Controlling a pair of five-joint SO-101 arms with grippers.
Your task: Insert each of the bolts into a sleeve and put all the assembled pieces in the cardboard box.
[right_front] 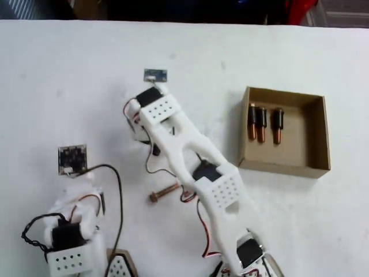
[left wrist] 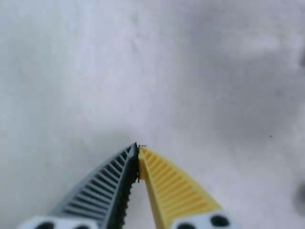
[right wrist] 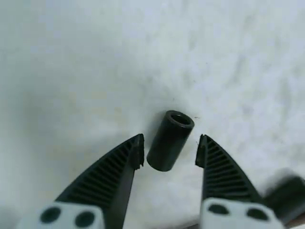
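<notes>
A black sleeve lies on the white table between the fingers of my right gripper, which is open around it without touching it. The right arm stretches from the near right edge towards the table's middle. A copper bolt lies on the table just left of that arm. Three assembled pieces lie side by side in the cardboard box at the right. My left gripper is shut, its grey and yellow fingertips touching over bare table, with nothing between them. The left arm sits at the near left.
A second dark piece lies on the table beside the right gripper's finger. Black and red cables trail from both arms across the near table. The far and left parts of the table offer free room.
</notes>
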